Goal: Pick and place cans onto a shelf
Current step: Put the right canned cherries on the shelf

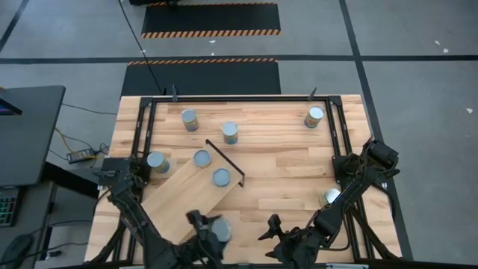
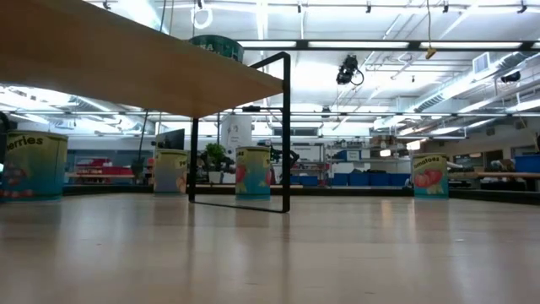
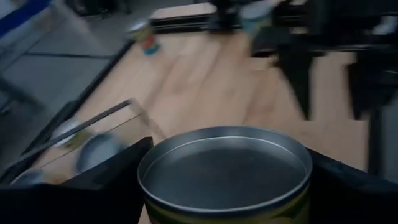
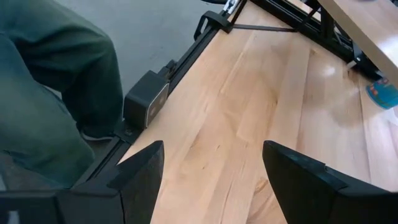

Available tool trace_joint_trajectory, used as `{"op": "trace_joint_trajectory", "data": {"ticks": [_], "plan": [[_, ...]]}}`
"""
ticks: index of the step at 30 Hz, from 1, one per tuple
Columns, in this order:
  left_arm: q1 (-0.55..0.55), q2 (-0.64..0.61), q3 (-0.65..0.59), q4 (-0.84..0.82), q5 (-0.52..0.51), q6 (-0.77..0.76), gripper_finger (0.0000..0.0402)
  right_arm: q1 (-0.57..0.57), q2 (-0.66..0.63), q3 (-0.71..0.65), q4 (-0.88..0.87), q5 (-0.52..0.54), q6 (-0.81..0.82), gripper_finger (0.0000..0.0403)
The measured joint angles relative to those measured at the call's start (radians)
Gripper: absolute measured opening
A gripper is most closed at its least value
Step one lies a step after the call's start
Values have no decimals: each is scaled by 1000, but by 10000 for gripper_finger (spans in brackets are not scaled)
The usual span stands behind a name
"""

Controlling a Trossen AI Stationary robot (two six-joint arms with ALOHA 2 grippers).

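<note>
Cans are spread over the table [image 1: 299, 172] and the shelf [image 1: 187, 198]. One can [image 1: 219, 230] is held by the left gripper [image 1: 213, 233] at the near end of the shelf; in the left wrist view its silver top [image 3: 225, 167] is seen between the two dark fingers [image 3: 109, 180], so the jaws are pinching it from both sides. Two more cans [image 1: 202, 158] [image 1: 221, 178] are seen on the shelf, near its black end frame [image 1: 225, 164]. Another can [image 1: 155, 161] is seen just beside the left edge of the shelf. Two cans [image 1: 190, 119] [image 1: 229, 132] are placed on the table behind the shelf, and one can [image 1: 314, 116] is at the far right corner. One can [image 1: 331, 197] is partly hidden by the right arm [image 1: 358, 179]. The right gripper [image 1: 280, 237] is kept at the near edge of the table, and its jaws are spread, with nothing between them. In the right wrist view, a person's trouser leg [image 4: 50, 87] is seen beside the table.
</note>
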Motion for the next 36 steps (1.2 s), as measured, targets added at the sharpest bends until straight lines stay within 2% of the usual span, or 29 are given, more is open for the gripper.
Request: {"op": "trace_joint_trajectory", "data": {"ticks": [2, 4, 6, 9, 12, 15, 19, 24, 26, 28, 31, 33, 36], "plan": [[-17, -18, -14, -34, -14, -84, 318, -5, 0, 0, 0, -1, 1, 279], [-46, -64, -42, -35, -35, -73, 318, -12, 0, 0, 0, -9, 1, 279], [-69, -113, -62, -35, -94, -96, 318, -19, 1, 0, 0, -25, 1, 279], [-120, -210, -161, -37, -186, -118, 318, -31, 1, 0, 16, -34, 0, 279], [-145, -324, -337, -38, -286, -189, 318, -45, 2, 0, 27, -54, -7, 279], [-138, -453, -571, -37, -370, -327, 318, -62, 2, 0, 42, -64, -8, 279], [-94, -592, -885, 23, -402, -502, 318, -94, 2, 0, 73, -80, -8, 279], [-93, -725, -1126, 143, -472, -583, 318, -134, 2, 0, 93, -81, 1, 279], [-95, -753, -1187, 209, -445, -603, 318, -152, 2, 0, 108, -82, 1, 279], [-93, -756, -1237, 311, -395, -558, 318, -170, 2, 0, 133, -82, -2, 279], [-99, -751, -1276, 518, -324, -396, 318, -196, 2, 0, 171, -81, -9, 279], [-105, -752, -1282, 718, -287, -201, 318, -215, 2, 0, 194, -81, -10, 279], [-121, -752, -1261, 1016, -171, 190, 318, -240, 2, 0, 221, -83, -4, 279]]}}
